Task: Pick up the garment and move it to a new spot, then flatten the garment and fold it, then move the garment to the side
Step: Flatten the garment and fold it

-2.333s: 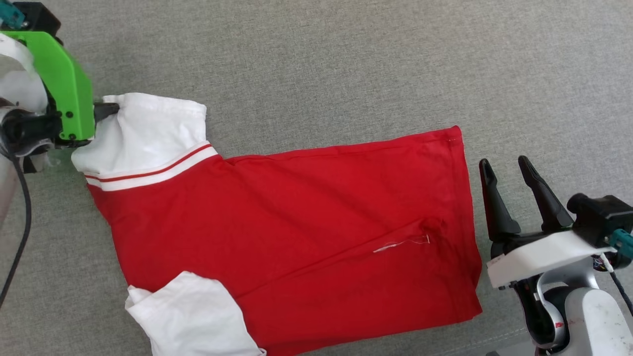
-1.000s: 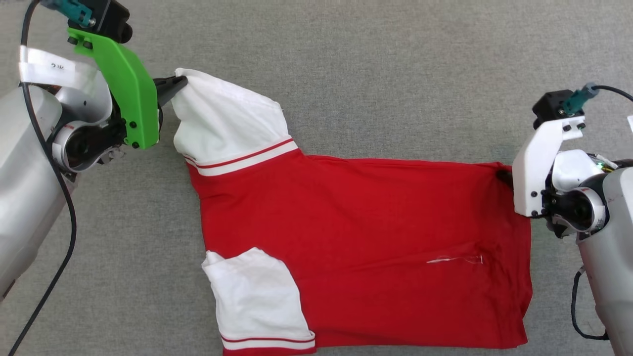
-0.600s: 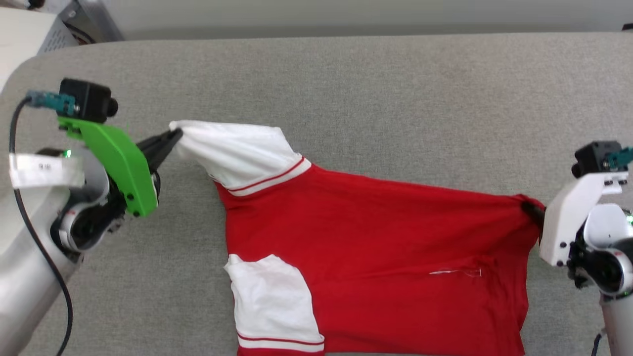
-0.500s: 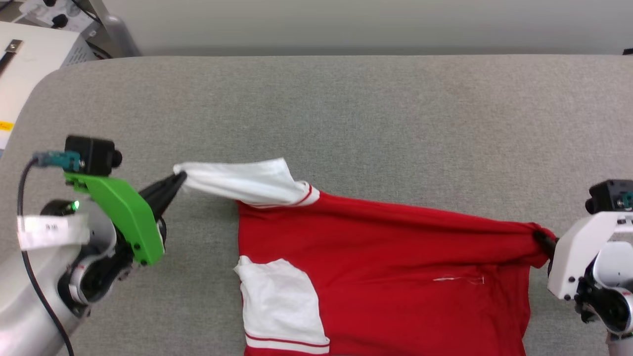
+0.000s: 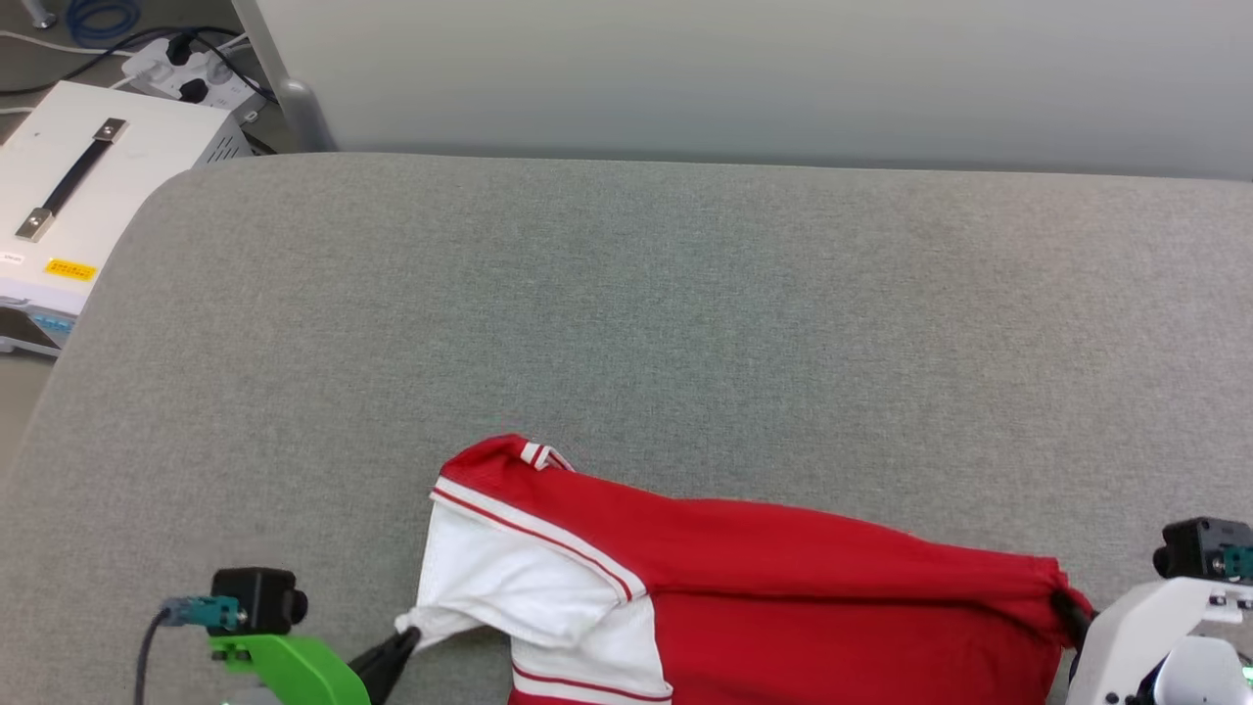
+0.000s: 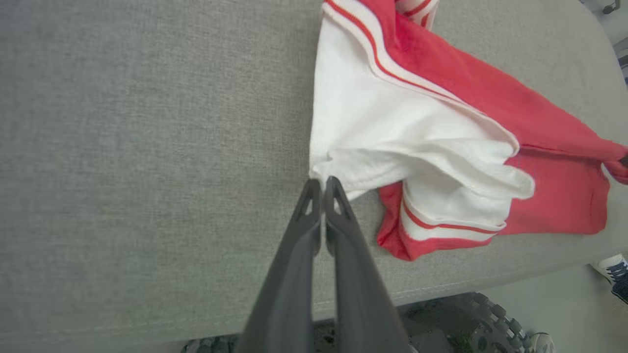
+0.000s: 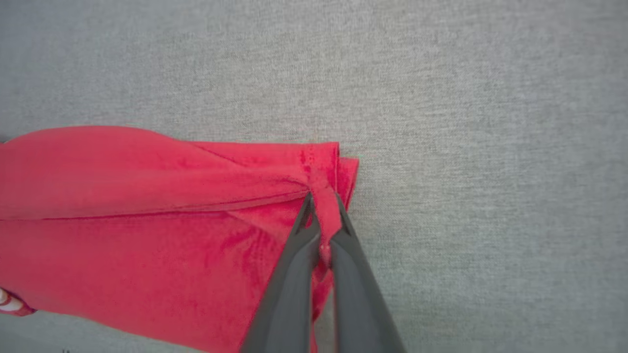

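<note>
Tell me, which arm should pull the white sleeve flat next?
Probably left: the left gripper pinches the garment's white sleeve, while the right gripper grips the far red hem corner.

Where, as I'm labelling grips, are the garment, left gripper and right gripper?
garment (image 5: 803, 578), head view, red body.
left gripper (image 6: 322, 182), left wrist view, between fingertips.
right gripper (image 7: 323, 200), right wrist view, between fingertips.

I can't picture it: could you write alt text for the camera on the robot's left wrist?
The left gripper, its two dark fingers shut, pinches the edge of a white sleeve of the red garment, which lies bunched on a grey padded surface. A shoe shows on the floor at the lower right.
</note>
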